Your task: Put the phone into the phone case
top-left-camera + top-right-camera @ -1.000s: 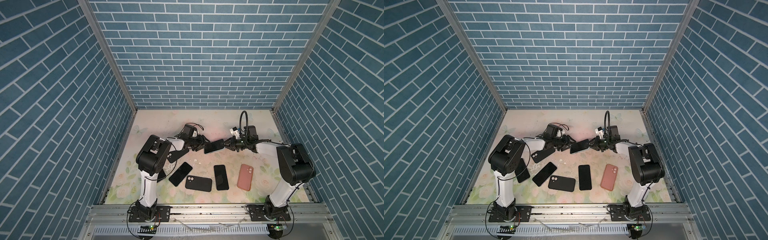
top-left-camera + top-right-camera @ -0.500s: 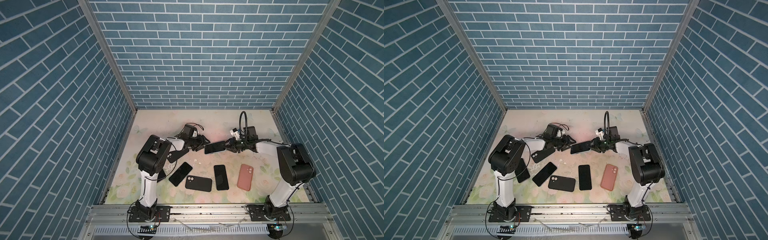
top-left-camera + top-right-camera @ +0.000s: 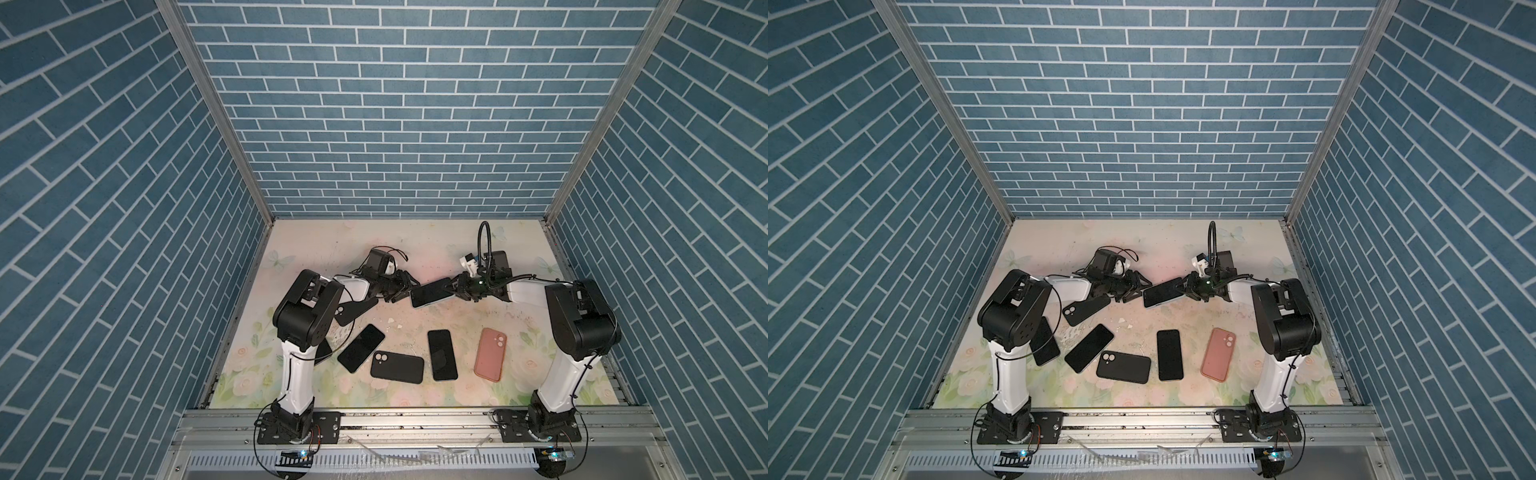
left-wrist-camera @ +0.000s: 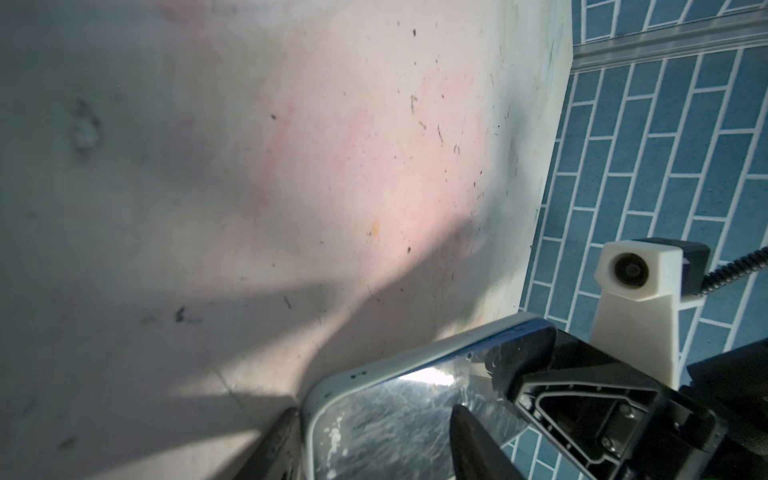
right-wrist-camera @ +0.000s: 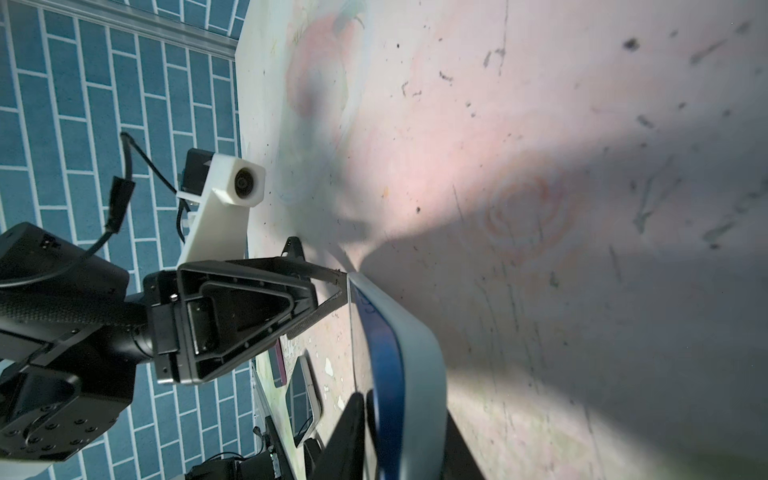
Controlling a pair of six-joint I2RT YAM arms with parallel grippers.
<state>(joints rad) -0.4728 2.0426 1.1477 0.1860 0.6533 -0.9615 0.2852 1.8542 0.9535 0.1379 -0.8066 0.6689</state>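
Between my two grippers, its left end on the middle of the table, leans the phone [image 3: 430, 292] [image 3: 1162, 294], dark screen up, in a pale grey-blue phone case [image 4: 374, 365] [image 5: 419, 353]. Its blue edge [image 5: 384, 353] stands beside the case wall, and in the left wrist view it shows above the rim. My right gripper [image 3: 455, 286] [image 3: 1185, 289] [image 5: 401, 407] is shut on the phone and case at their right end. At the left end my left gripper [image 3: 405, 286] [image 3: 1136, 291] [image 4: 374, 411] is open, one finger over the screen, the other outside the case corner.
On the floral table [image 3: 519, 332] in front lie a black phone [image 3: 360, 347], a black case [image 3: 397, 367], another black phone [image 3: 441, 354] and a pink case [image 3: 490, 353]. A further black case [image 3: 1084, 309] and a phone [image 3: 1044, 340] lie by the left arm. Brick walls enclose three sides.
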